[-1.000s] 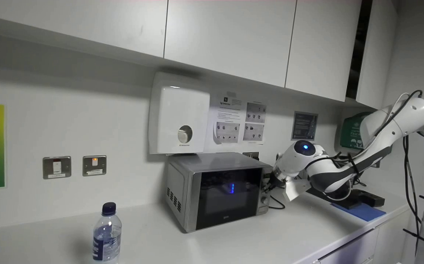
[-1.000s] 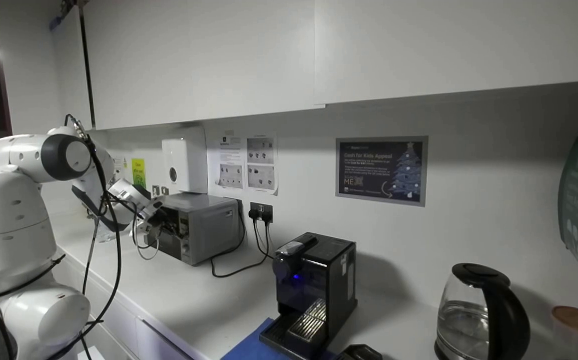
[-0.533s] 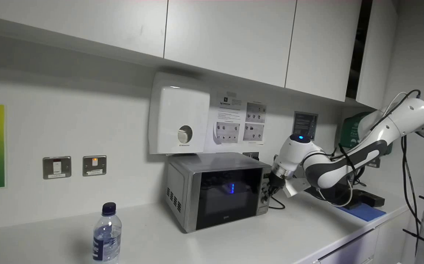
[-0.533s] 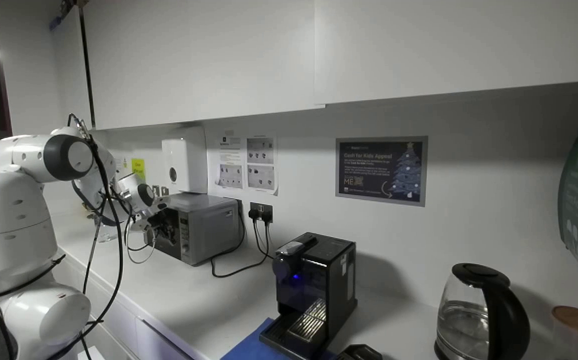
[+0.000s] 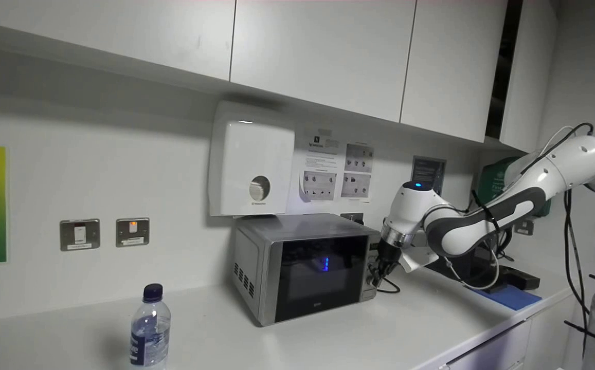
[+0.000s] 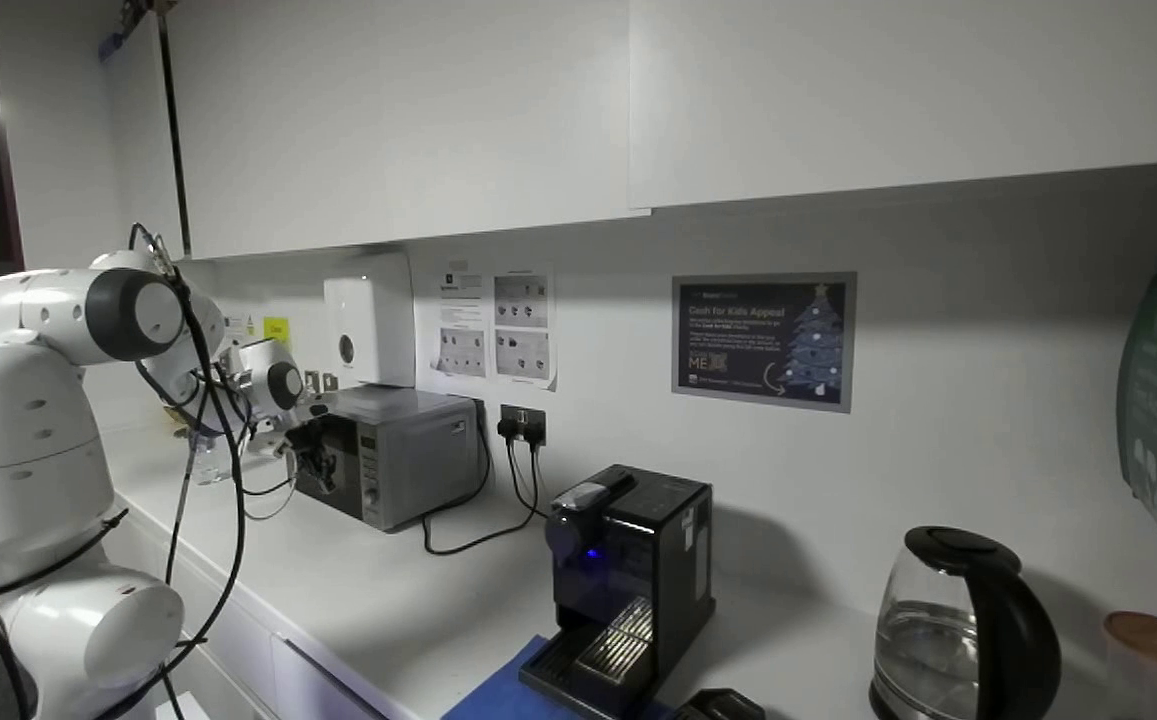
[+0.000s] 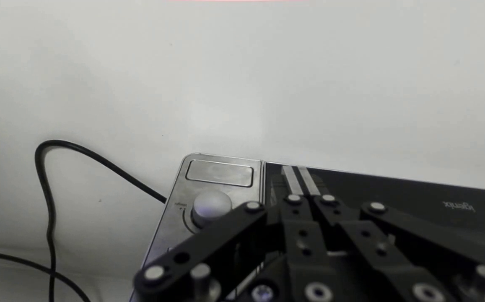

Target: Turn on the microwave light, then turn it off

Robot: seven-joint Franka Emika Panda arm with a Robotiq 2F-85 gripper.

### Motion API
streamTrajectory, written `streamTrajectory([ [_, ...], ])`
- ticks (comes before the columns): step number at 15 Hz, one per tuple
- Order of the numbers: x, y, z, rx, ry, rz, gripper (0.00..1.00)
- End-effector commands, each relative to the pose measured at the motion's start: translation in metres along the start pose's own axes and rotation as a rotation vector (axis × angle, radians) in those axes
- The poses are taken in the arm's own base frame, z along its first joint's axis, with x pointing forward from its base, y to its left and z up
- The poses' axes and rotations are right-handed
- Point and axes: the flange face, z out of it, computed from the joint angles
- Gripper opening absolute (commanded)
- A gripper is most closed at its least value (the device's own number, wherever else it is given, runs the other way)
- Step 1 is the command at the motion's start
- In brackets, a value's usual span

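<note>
Microwave (image 7: pixel 414 196) is cut off in the wrist view, its control strip (image 7: pixel 238 196) partly behind clenched fingers (image 7: pixel 292 180); contact unclear.

Glossy white arm (image 6: pixel 48 440) of rounded segments, dark grey joint bands (image 5: pixel 435 239); slim black and white cables (image 6: pixel 239 500) strapped outside. Black hinged-bar gripper (image 7: pixel 300 179): pale round pins (image 7: pixel 154 272), star-socket screw (image 7: pixel 262 292). Above gripper: silvery ring collar (image 5: pixel 396 236), then black wrist cap (image 5: pixel 427 186) with blue light (image 5: pixel 418 184); beside gripper, white flat plate (image 5: pixel 418 258).
</note>
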Motion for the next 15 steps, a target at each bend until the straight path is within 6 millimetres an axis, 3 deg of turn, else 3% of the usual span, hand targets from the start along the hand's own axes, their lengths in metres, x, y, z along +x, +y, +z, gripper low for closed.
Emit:
streamTrajectory([
  [1, -0.006, -0.006, -0.025, -0.026, -0.045, -0.008, 0.0],
  [7, -0.03, -0.017, -0.055, -0.081, -0.07, 0.002, 0.0],
  [15, -0.072, -0.014, -0.087, -0.085, -0.077, 0.066, 0.0],
])
